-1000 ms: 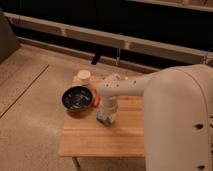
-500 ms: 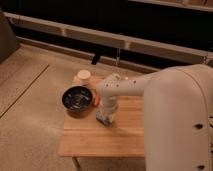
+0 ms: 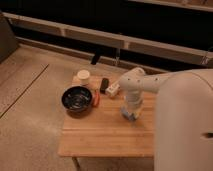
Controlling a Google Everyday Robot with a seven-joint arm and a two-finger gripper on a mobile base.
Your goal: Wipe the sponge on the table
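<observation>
The table [image 3: 100, 135] has a light wood plank top and stands in the middle of the camera view. My gripper [image 3: 129, 113] points down onto its right half, at the end of the white arm [image 3: 133, 84]. It is shut on the sponge [image 3: 131, 117], a small blue-grey pad that shows just under the fingertips and is held above the tabletop. The gripper hides most of the sponge.
A black bowl [image 3: 77, 98] sits on the table's left part, with a small orange object [image 3: 96, 100] beside it. Behind them are a white cup [image 3: 83, 76], a small black block [image 3: 104, 84] and a white object [image 3: 112, 89]. My white body [image 3: 185, 125] fills the right side.
The gripper has moved to the right above the tabletop with the sponge under it. The bowl and the other objects have not moved.
</observation>
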